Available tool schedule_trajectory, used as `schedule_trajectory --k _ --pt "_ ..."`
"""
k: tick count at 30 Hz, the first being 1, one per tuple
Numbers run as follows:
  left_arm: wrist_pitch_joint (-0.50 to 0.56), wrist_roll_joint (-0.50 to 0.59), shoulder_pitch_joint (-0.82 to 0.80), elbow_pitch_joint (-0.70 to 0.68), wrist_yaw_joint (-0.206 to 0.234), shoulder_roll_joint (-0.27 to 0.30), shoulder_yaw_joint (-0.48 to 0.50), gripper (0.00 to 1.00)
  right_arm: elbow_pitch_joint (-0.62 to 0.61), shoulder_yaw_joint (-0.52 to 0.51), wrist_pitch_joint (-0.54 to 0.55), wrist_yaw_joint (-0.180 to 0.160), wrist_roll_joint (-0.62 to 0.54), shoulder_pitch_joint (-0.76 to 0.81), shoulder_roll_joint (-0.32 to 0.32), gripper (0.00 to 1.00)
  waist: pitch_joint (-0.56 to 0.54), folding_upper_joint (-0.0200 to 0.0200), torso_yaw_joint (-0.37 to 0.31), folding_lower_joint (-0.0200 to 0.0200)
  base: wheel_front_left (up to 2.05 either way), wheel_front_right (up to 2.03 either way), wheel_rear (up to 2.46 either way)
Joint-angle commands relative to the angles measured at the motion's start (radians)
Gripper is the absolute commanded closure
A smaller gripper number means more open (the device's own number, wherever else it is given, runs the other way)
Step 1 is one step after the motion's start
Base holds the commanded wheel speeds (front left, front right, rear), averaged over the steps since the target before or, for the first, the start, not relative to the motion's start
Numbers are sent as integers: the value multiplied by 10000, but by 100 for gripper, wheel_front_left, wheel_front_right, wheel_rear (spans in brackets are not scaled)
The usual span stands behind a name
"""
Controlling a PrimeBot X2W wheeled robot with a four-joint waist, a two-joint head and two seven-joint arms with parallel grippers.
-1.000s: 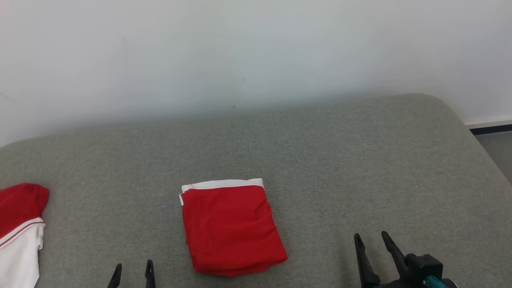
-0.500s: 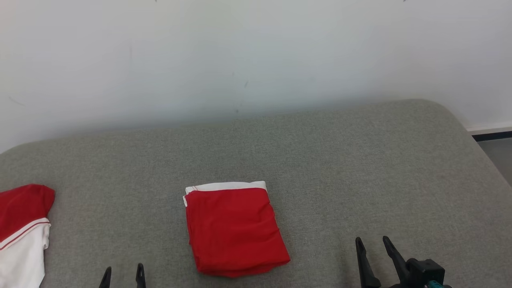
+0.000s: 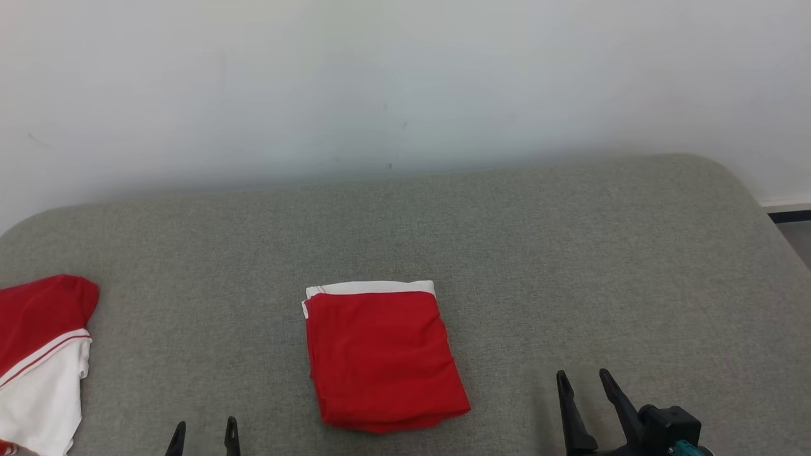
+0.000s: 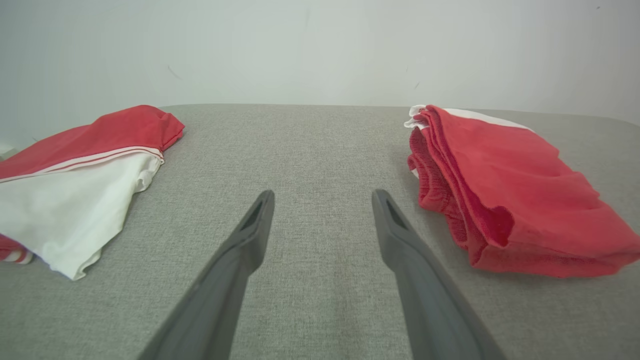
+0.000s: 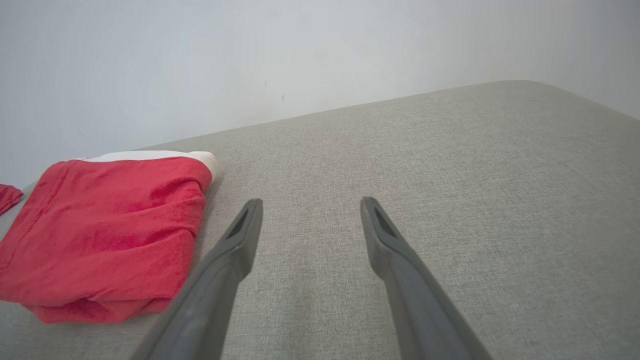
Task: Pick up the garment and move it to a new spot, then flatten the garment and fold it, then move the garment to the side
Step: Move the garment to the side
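Observation:
A folded red garment (image 3: 383, 358) with a white strip along its far edge lies flat on the grey padded surface (image 3: 538, 253), near the middle front. My left gripper (image 3: 204, 434) is open at the bottom edge, to the garment's left and apart from it. In the left wrist view the open left gripper (image 4: 322, 197) holds nothing, and the folded garment (image 4: 505, 190) lies to its right. My right gripper (image 3: 583, 380) is open to the garment's right. The right wrist view has that gripper (image 5: 311, 202) over bare fabric, with the garment (image 5: 110, 225) on its left.
A second red and white garment (image 3: 38, 361) lies loosely at the left edge of the surface, also seen as a red and white heap (image 4: 85, 180) in the left wrist view. A pale wall (image 3: 405, 82) rises behind. The surface's rounded right corner (image 3: 728, 183) drops to the floor.
The whole picture has shifted slightly to the right, so the camera moved. Both grippers stay open and low at the front. The folded garment lies as before.

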Motion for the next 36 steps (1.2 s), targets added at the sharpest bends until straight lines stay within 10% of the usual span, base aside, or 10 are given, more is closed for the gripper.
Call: schedule_trajectory --k 1,31,34,36 --pt "-33 -18 -74 -42 -16 -3 -17 0 -30 45 -3 -22 50 -62 28 0 94 0 84 0 0 0 0" --pt "-33 -585 -1684 -696 110 0 -2185 0 2920 4166 280 -22 2848 -4144 -885 0 2822 0 1903 0 0 0 0" --pt "-33 -563 -1707 -666 106 -2 -2201 0 3196 4462 188 -20 2988 -4394 -977 100 2809 0 1883 0 0 0 0" --pt "-33 -507 -1660 -632 79 -2 -2154 0 3420 4520 115 -20 3045 -4441 -1011 100 2706 0 1767 0 0 0 0"
